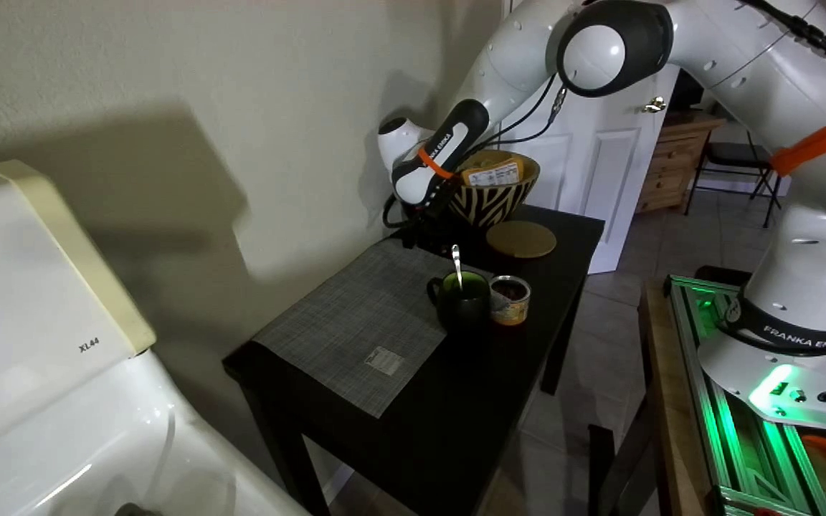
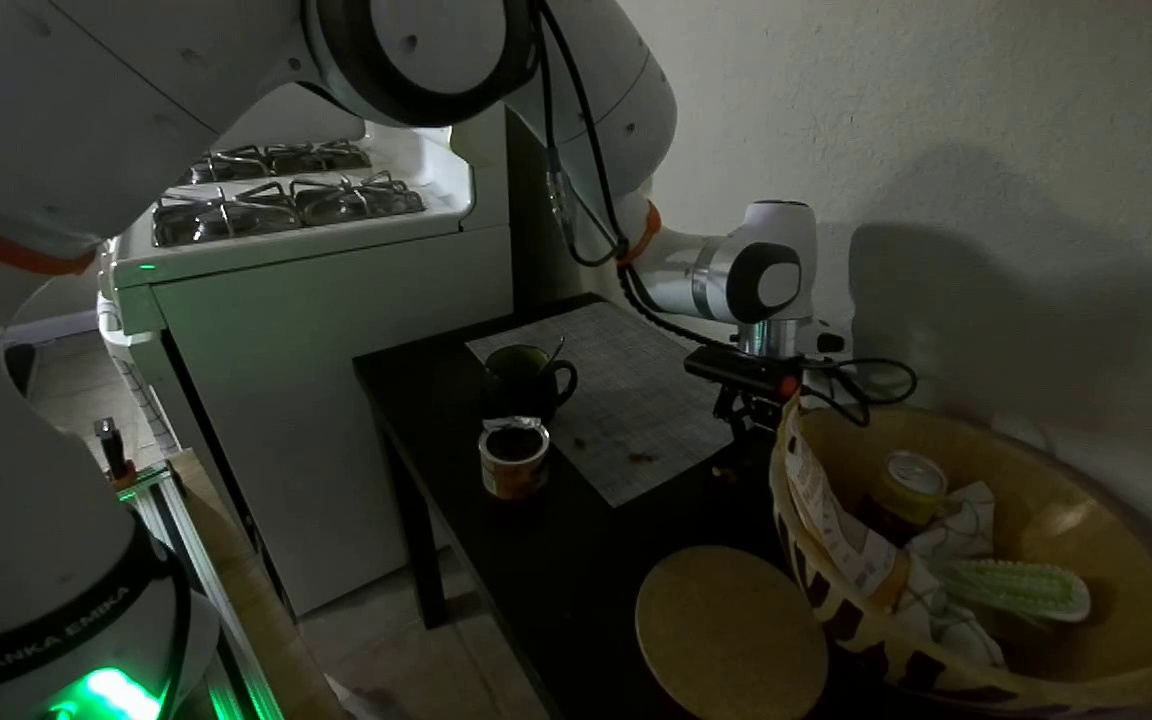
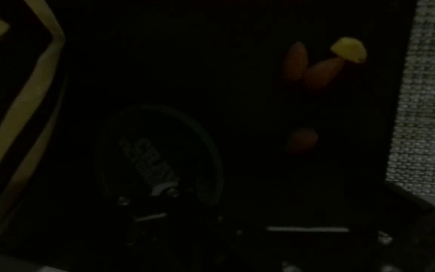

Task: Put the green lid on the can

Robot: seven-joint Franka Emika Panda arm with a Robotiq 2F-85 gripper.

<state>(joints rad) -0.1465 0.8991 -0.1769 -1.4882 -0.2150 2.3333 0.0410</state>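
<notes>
Robot arm (image 2: pixel 436 50): nearest the lens in an exterior view; white, arched, wrist pointing down.
Stove (image 2: pixel 366 400): white, partly hidden by the arm.
Table (image 1: pixel 456 408): dark; stands beside the stove.
Placemat (image 1: pixel 363 315): grey, flat on the table.
Basket (image 1: pixel 493 206): striped; stands at the table end away from the stove; contains a yellow can (image 2: pixel 912 482) and a cloth (image 2: pixel 961 522).
Gripper (image 3: pixel 289 181): above the table, near the basket. Fingers (image 3: pixel 410 196) spread apart.
Board (image 1: pixel 520 239): round, tan, flat, just beside the basket.
Mug (image 1: pixel 463 309): dark outside, green inside; upright at the placemat's edge.
Open can (image 1: pixel 510 312): upright, just beside the mug; dark contents (image 2: pixel 516 443), silvery flap (image 2: pixel 513 424) at the rim.
Lid (image 3: pixel 153 151): round, lettered; on the table near the basket. Dim greenish rim; partly covered by the gripper. Whether a finger touches it, cannot tell.
Spoon (image 1: pixel 457 265): leaning in the mug, handle up.
Nuts (image 3: pixel 296 62): three, brown, on the table between lid and placemat; two touching, one apart.
Yellow piece (image 3: pixel 349 50): just beside the touching pair.
</notes>
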